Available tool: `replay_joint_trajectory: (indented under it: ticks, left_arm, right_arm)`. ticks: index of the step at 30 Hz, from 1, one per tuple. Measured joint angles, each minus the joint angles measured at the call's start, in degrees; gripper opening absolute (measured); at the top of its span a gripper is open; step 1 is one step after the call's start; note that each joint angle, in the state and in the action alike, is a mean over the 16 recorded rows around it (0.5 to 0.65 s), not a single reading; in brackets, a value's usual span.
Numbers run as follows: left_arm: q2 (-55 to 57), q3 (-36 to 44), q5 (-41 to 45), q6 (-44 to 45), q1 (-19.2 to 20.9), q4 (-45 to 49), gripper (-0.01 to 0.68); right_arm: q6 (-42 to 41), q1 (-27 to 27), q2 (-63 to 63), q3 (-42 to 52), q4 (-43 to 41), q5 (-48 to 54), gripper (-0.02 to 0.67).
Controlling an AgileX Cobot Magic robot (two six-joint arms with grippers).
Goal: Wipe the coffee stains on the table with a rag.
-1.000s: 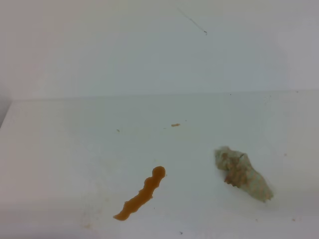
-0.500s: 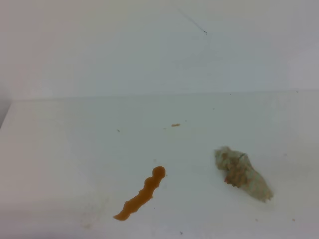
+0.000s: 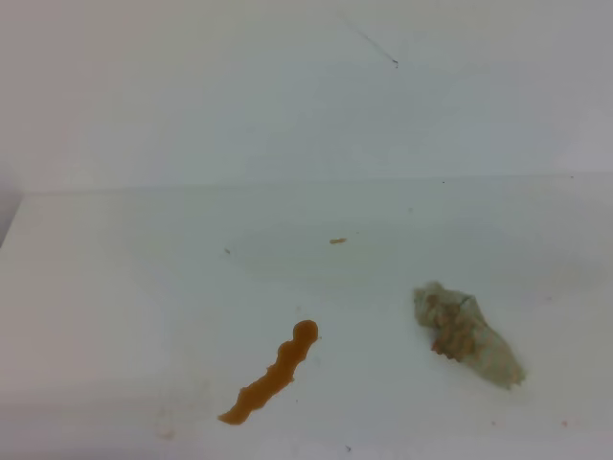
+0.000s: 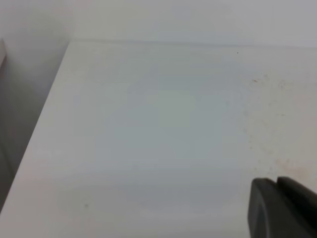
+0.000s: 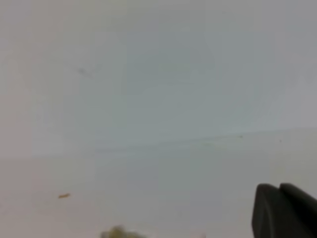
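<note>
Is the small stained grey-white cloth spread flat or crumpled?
Crumpled: the small stained grey-white cloth lies as a wrinkled, elongated lump on the white table.

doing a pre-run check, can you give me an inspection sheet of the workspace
surface: white table, matte, a few tiny dark specks
job's things: coffee stains, one wavy orange-brown streak, unwiped; rag, crumpled with brown blotches, lying to the right of the streak and apart from it
clutter: small orange speck behind the streak
grippers: left gripper and right gripper each show only at the corner of their own wrist view, jaws shut, holding nothing; neither appears in the high view
cables: nothing seen
surroundings: plain pale wall with a thin dark mark
</note>
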Motion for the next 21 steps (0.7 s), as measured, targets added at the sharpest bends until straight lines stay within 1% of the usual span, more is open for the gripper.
replay_joint_trajectory:
  ticks: [6, 13, 17, 21]
  left_arm:
    - [0.0, 0.13, -0.06, 0.0, 0.0, 0.0, -0.002]
    - [0.0, 0.13, -0.06, 0.0, 0.0, 0.0, -0.002]
    - [0.0, 0.13, -0.06, 0.0, 0.0, 0.0, -0.002]
    - [0.0, 0.0, 0.0, 0.0, 0.0, 0.0, -0.002]
  right_arm:
    - [-12.35, 0.23, 11.91, -3.06, 9.81, 2.45, 0.0]
    - [-28.6, 2.83, 28.45, -11.28, 21.2, 9.39, 0.014]
    - [-34.56, 5.66, 38.72, -17.45, 24.9, 12.79, 0.057]
    - [-36.94, 8.81, 48.29, -23.85, 26.77, 14.56, 0.125]
